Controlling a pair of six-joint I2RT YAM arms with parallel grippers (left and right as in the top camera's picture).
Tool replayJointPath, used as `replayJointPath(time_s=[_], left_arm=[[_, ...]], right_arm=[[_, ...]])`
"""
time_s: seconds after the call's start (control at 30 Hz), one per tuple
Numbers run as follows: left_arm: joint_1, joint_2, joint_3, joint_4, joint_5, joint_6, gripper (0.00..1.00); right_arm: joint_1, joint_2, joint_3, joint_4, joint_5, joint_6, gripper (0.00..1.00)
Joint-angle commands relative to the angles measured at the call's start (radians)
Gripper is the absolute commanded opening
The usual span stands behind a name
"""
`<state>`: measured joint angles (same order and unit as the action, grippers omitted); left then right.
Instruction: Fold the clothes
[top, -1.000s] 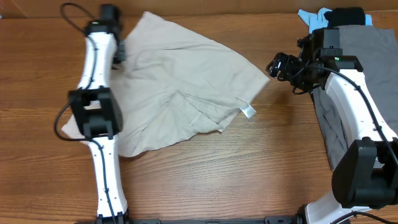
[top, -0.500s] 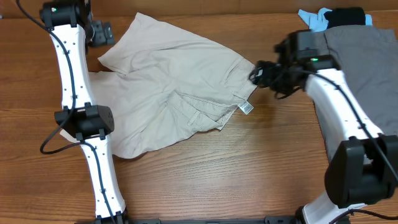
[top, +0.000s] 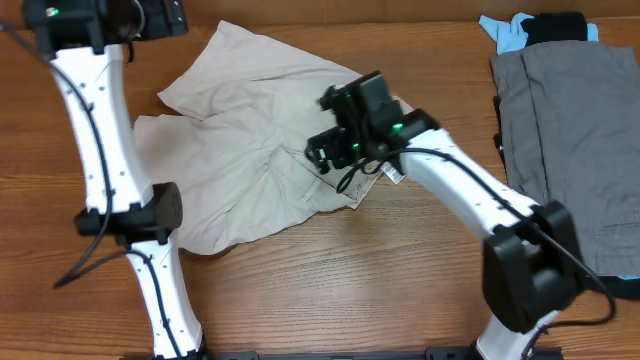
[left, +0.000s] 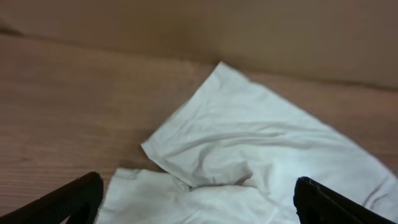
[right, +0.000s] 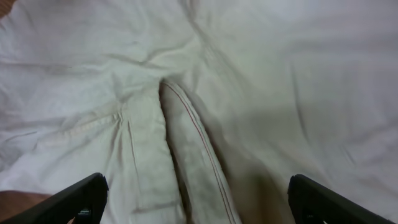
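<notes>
Garment: the shorts (top: 260, 150) lie left of centre on the table (top: 420, 290), spread out in one loose, irregular patch. One flap is lapped over at the far-left corner.
Progress: I judge that no proper fold has been made. The edges are not lined up and the outline is ragged.
Left to do: all of it, as I read it. Smooth the shorts flat, bring one half over the other, then fold again.
Cloth: light khaki and matte, by the look a thin woven cotton, with soft creases throughout.
Seam: a thick stitched seam (right: 186, 143) stands up as a ridge down the middle in the right wrist view.
Tag: a small white tag (top: 396, 176) juts from the near-right edge.
Right gripper (top: 322, 155): over the seam on the shorts' right half. Its fingers (right: 81, 199) are spread wide and hold nothing. They do not touch the cloth.
Left gripper (top: 165, 15): raised at the far-left corner of the table, beyond the lapped flap, spread wide and empty.
Surroundings: a grey garment (top: 580, 130) lies flat at the right, well apart from the shorts. A blue piece (top: 500, 30) and a black piece (top: 555, 25) sit at its far end.
</notes>
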<state>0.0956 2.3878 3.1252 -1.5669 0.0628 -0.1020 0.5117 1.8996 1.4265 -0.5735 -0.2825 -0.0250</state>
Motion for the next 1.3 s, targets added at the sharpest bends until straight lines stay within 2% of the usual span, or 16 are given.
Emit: replayJointPath(time_s=[0.0, 0.23, 0.37, 0.43, 0.47, 0.5, 0.53, 0.57, 0.7, 0.87, 1.0, 1.07, 1.1, 1.13, 1.27], left_arm=[[-0.002, -0.040, 0.017, -0.009, 0.017, 0.013, 1.00], [-0.005, -0.039, 0.016, -0.030, 0.017, 0.016, 1.00], [-0.005, -0.039, 0.016, -0.031, 0.017, 0.016, 1.00], [-0.005, -0.039, 0.016, -0.030, 0.017, 0.016, 1.00], [-0.005, -0.039, 0.016, -0.029, 0.016, 0.016, 1.00], [-0.005, -0.039, 0.016, -0.029, 0.016, 0.016, 1.00], [-0.005, -0.039, 0.016, -0.029, 0.016, 0.016, 1.00], [-0.005, -0.039, 0.016, -0.029, 0.016, 0.016, 1.00], [-0.005, -0.039, 0.016, -0.029, 0.016, 0.017, 1.00], [-0.005, -0.039, 0.016, -0.030, 0.016, 0.020, 1.00], [-0.005, -0.039, 0.016, -0.034, 0.016, 0.021, 1.00], [-0.005, -0.039, 0.016, -0.038, 0.016, 0.021, 1.00], [-0.005, -0.039, 0.016, -0.040, 0.015, 0.031, 1.00], [-0.005, -0.039, 0.016, -0.040, 0.015, 0.039, 1.00], [-0.005, -0.039, 0.016, -0.038, 0.016, 0.047, 1.00]], right_arm=[[0.043, 0.072, -0.006, 0.045, -0.032, -0.057, 0.95], [0.150, 0.166, -0.006, 0.093, -0.122, -0.058, 0.84], [0.174, 0.165, 0.018, 0.062, -0.126, -0.021, 0.66], [0.174, 0.162, 0.047, 0.026, -0.170, -0.016, 0.45], [0.174, 0.158, 0.064, 0.007, -0.191, 0.002, 0.26], [0.173, 0.152, 0.080, -0.013, -0.207, 0.018, 0.15], [0.173, 0.144, 0.099, -0.039, -0.219, 0.036, 0.06], [0.173, 0.135, 0.115, -0.066, -0.226, 0.055, 0.04], [0.174, 0.063, 0.159, -0.269, -0.235, 0.154, 0.04], [0.174, 0.035, 0.149, -0.597, -0.235, 0.160, 0.04], [0.195, 0.035, 0.059, -0.708, -0.235, 0.164, 0.05], [0.220, 0.035, -0.016, -0.707, -0.235, 0.203, 0.12], [0.237, 0.035, -0.067, -0.695, -0.235, 0.227, 0.30], [0.246, 0.035, -0.100, -0.691, -0.235, 0.247, 0.38], [0.254, 0.023, -0.122, -0.689, -0.235, 0.273, 0.44]])
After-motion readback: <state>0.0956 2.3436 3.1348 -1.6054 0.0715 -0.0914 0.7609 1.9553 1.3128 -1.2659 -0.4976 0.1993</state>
